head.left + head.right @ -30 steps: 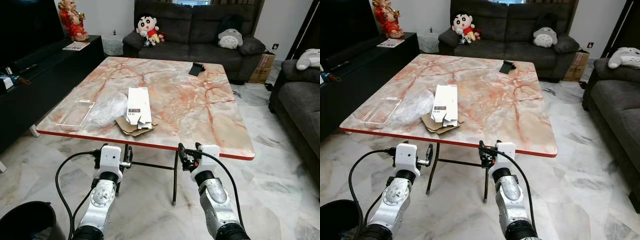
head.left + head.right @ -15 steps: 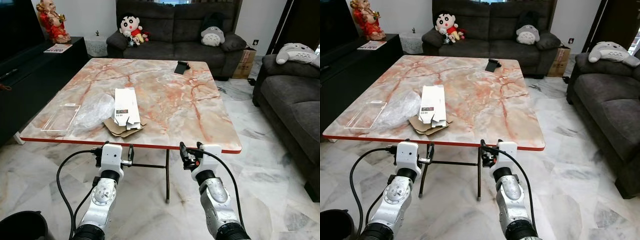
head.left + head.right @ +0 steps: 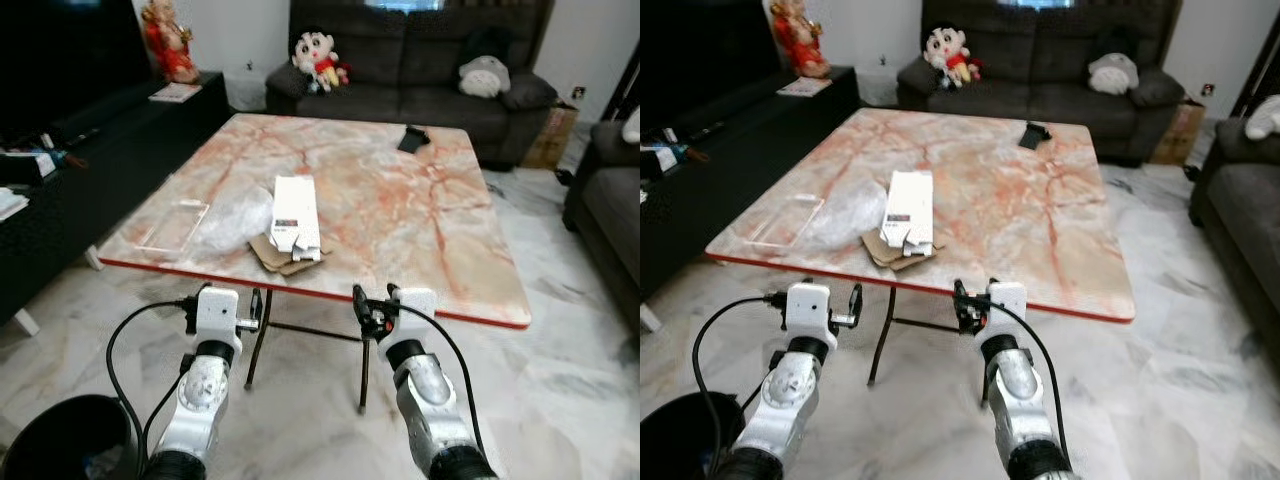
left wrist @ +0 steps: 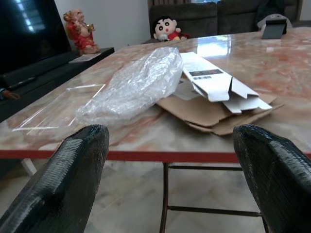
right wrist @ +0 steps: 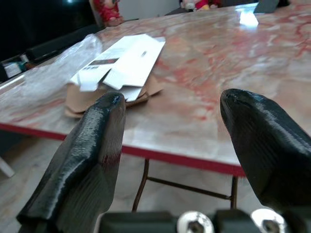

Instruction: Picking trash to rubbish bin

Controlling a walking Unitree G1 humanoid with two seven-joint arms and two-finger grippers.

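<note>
Trash lies on the bench [image 3: 420, 230], near its front left edge, beyond both sets of fingers and touched by neither; left gripper [image 3: 256, 305] and right gripper [image 3: 358, 308] are held just in front of the red-trimmed front edge, fingers spread apart and empty. White carton [image 3: 296, 211]: flattened, oblong, printed label, flaps loose, resting on brown cardboard [image 3: 285, 256] of dull matt finish; clear bag [image 4: 133, 85]: crumpled, glossy film, touching the carton's left side; clear tray [image 3: 174, 224]: flat, transparent, rectangular, just left of the bag. Bench top: polished marble pattern, pink with red veins, on dark metal legs. Bin [image 3: 62, 440]: round, black, on the marble floor at lower left, well apart from the trash.
</note>
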